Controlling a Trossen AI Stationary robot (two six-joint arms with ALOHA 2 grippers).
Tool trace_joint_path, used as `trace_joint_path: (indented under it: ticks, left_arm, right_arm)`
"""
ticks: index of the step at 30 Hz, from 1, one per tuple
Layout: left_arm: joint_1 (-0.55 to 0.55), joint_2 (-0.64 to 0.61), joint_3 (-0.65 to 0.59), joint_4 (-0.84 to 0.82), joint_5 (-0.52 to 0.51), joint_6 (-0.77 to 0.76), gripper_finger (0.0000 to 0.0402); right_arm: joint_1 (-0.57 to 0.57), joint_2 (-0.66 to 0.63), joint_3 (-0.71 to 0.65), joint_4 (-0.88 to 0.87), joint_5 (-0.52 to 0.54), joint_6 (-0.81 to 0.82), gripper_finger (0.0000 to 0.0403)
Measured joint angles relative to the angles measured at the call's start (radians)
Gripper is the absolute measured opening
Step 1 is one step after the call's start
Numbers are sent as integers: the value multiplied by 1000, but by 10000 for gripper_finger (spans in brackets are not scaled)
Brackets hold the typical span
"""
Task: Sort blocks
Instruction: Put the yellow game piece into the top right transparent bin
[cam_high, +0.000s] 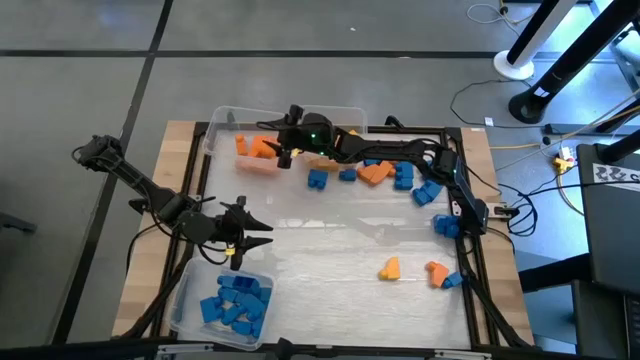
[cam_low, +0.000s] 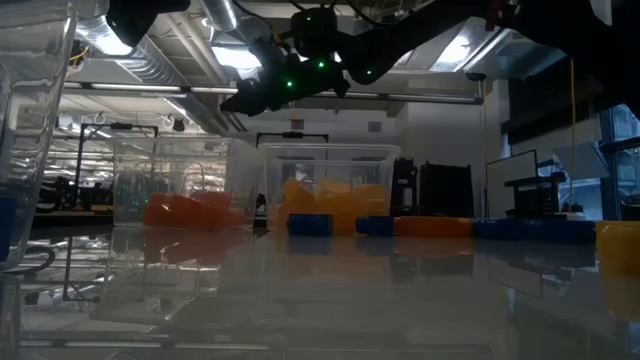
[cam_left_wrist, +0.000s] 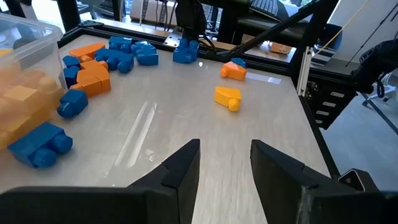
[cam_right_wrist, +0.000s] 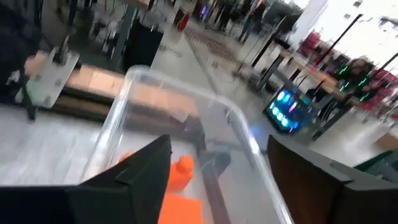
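Pale tabletop (cam_high: 330, 245) fills your workspace inside a dark frame, and the blocks lie scattered across it. Your loose blue and orange blocks (cam_high: 375, 174) cluster along the far side, near the middle. A yellow block and an orange one (cam_high: 389, 268) sit apart toward the near right, with a blue one beside them. A few blue blocks (cam_high: 444, 225) lie against the right arm's base.

Orange blocks (cam_high: 258, 148) already lie in the clear far bin (cam_high: 222, 122), and blue blocks (cam_high: 236, 301) fill the clear near bin (cam_high: 184, 290) at your near left corner.

Your right gripper (cam_high: 285, 133) hangs over the far bin, above the orange pile; its fingers (cam_right_wrist: 146, 163) stand wide apart with nothing between them, and an orange block (cam_right_wrist: 181, 171) shows in the bin below.

Your left gripper (cam_high: 262, 229) hovers just beyond the near bin, pointing across the table. Its fingers (cam_left_wrist: 180, 168) stand part-way apart, empty.
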Motion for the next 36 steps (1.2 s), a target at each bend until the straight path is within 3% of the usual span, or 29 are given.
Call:
trace_joint_path:
  ticks: [12, 17, 23, 31, 36]
  left_arm:
    - [23, 147, 0, 156, 21, -1, 132]
    - [75, 257, 1, 335, 162, 60, 132]
    - [161, 407, 20, 550, 362, 114, 132]
    - [264, 607, 150, 558, 473, 117, 132]
    - [304, 737, 275, 557, 540, 201, 132]
  right_arm:
    - [-6, -293, 1, -637, 2, -171, 280]
    - [11, -427, 1, -889, 16, -175, 280]
    - [99, -543, 1, -1154, 166, -137, 280]
    - [272, -613, 1, -1484, 376, 65, 280]
    - [408, -617, -1, -1658, 488, 239, 280]
